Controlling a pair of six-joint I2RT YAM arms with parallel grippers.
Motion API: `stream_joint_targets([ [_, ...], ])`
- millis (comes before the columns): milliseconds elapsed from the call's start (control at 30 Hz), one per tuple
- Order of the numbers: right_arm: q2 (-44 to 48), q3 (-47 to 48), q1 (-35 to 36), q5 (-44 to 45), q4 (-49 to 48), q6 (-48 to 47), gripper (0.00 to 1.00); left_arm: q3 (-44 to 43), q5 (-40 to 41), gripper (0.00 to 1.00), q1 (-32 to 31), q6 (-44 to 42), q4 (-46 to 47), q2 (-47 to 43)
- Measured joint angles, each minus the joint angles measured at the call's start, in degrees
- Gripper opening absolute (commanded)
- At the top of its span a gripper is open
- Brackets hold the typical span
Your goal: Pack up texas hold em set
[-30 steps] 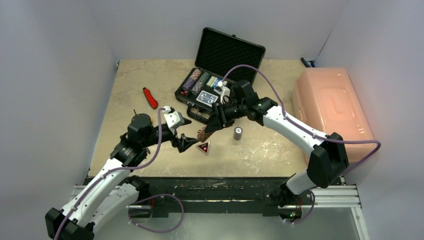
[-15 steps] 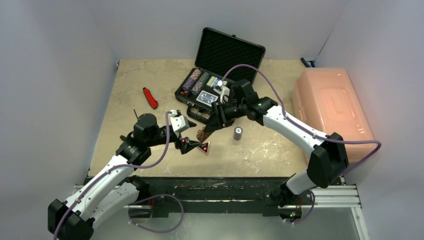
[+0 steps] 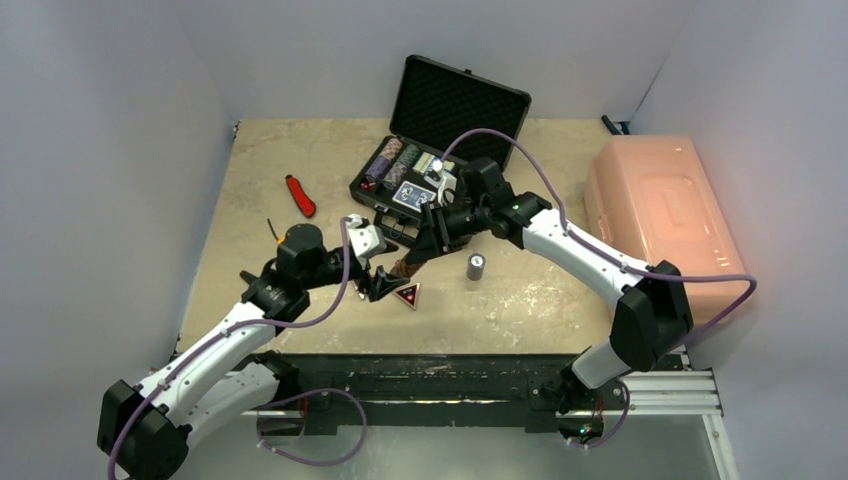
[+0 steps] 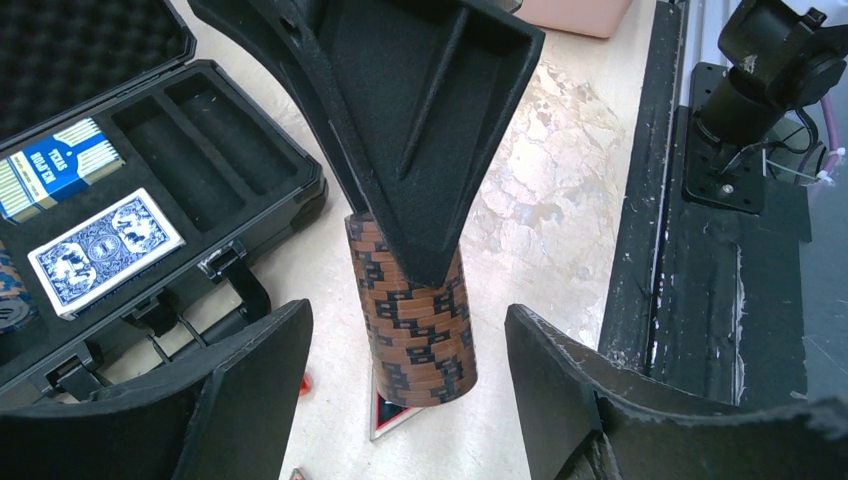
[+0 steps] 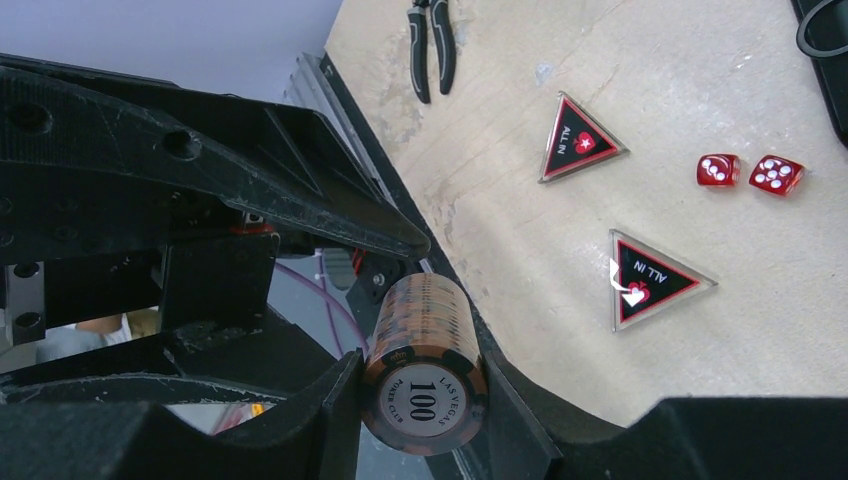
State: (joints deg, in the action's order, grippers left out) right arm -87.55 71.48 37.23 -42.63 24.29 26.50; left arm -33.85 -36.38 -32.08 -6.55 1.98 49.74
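Chips could spill: the right gripper (image 5: 425, 385) is clamped on one brown chip stack (image 4: 415, 320), tilted well above the table in front of the open briefcase (image 3: 455, 100). The left gripper (image 4: 405, 372), spread wide and empty on either side of it, might knock it loose. I count two triangular buttons (image 5: 578, 140), two red dice (image 5: 718, 170), two card decks (image 4: 105, 250) and one grey chip stack (image 3: 476, 266) standing apart.

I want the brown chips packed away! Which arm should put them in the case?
The right arm. Its hand already grips the brown chip stack, close to the open case. The left hand is open, with its fingers apart from the stack.
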Motion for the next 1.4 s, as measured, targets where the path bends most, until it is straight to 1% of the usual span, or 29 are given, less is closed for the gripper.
stream_joint_targets([
  [433, -0.6, 0.8, 0.6, -0.5, -0.7, 0.8, 0.0, 0.0, 2.0, 0.65, -1.0, 0.0, 0.5, 2.3],
  [733, -1.2, 1.0, 1.1, -0.7, -1.6, 1.1, 0.0, 0.0, 2.3, 0.64, -1.5, 0.0, 0.5, 2.5],
  [800, -1.4, 1.0, 1.4, -0.6, -1.6, 1.3, 0.0, 0.0, 2.4, 0.63, -1.6, 0.0, 0.5, 2.5],
  [933, -1.4, 1.0, 1.7, -0.7, -1.7, 1.6, 0.0, 0.0, 2.7, 0.52, -1.9, 0.0, 0.5, 2.5],
  [1000, -1.4, 1.0, 1.8, -0.7, -1.7, 1.7, 0.0, -0.1, 2.8, 0.41, -1.9, 0.0, 0.2, 2.6],
  [1100, -1.4, 1.0, 1.9, -0.5, -1.8, 1.8, 0.0, -0.5, 3.0, 0.15, -2.1, 0.1, -0.6, 3.0],
  [1133, -1.4, 1.1, 1.9, -0.4, -1.8, 1.7, 0.0, -0.8, 3.1, 0.05, -2.1, 0.1, -0.9, 3.1],
  [1167, -1.4, 1.1, 1.9, -0.3, -1.9, 1.8, 0.0, -1.0, 3.2, 0.0, -2.1, -0.1, -1.2, 3.3],
  [1233, -1.4, 1.1, 1.9, -0.3, -1.9, 1.8, 0.0, -1.6, 3.4, 0.0, -2.1, -0.1, -1.9, 3.6],
  [1267, -1.4, 1.1, 1.9, -0.4, -1.9, 1.8, 0.02, -1.8, 3.4, 0.0, -2.1, -0.1, -2.2, 3.7],
  [1300, -1.4, 1.1, 1.9, -0.3, -1.8, 1.8, 0.11, -2.0, 3.4, 0.0, -2.1, -0.1, -2.4, 3.9],
  [1333, -1.4, 1.1, 1.9, -0.3, -1.8, 1.8, 0.22, -2.2, 3.3, 0.0, -2.1, -0.1, -2.7, 4.0],
  [1400, -1.4, 1.1, 1.9, -0.3, -1.7, 2.0, 0.49, -2.6, 3.3, 0.0, -2.1, -0.1, -3.4, 4.3],
])
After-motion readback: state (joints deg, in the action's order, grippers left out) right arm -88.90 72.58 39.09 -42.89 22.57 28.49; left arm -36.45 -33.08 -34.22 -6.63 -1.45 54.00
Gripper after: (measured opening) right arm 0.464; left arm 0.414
